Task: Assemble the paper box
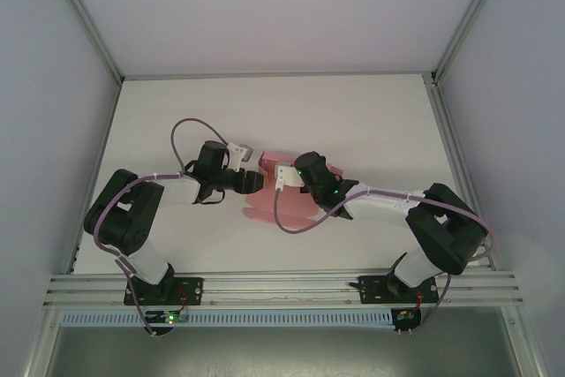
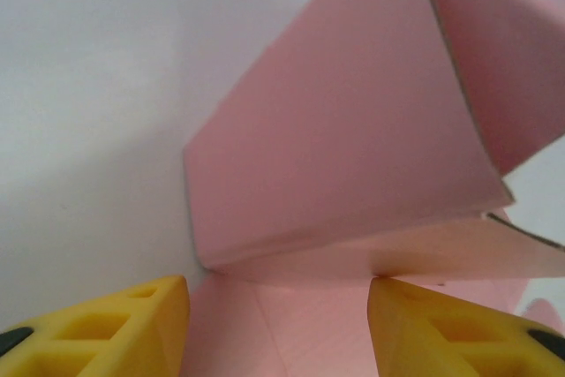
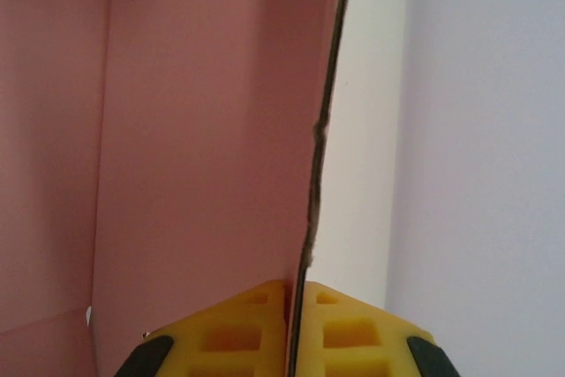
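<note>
Midway across the tabletop (image 1: 353,121), between my two arms, lies the box (image 1: 263,209), a pink card sheet partly folded up. My right tool (image 3: 296,293) is clamped together on the thin edge of one upright panel, which rises straight away from its fingers. My left tool (image 2: 278,297) stands apart, one finger on each side of the crease where a raised wall meets the flat base. That wall is just ahead of the left tool and leans away from it. The two tools face each other across the card, the right one gripping it, the left one only at its edge. I judge the next fold turns on that crease, so the left tool is the one placed to make it. From above, the right wrist covers the sheet's middle, so I cannot tell its long axis, nor whether the left fingers touch the card.
</note>
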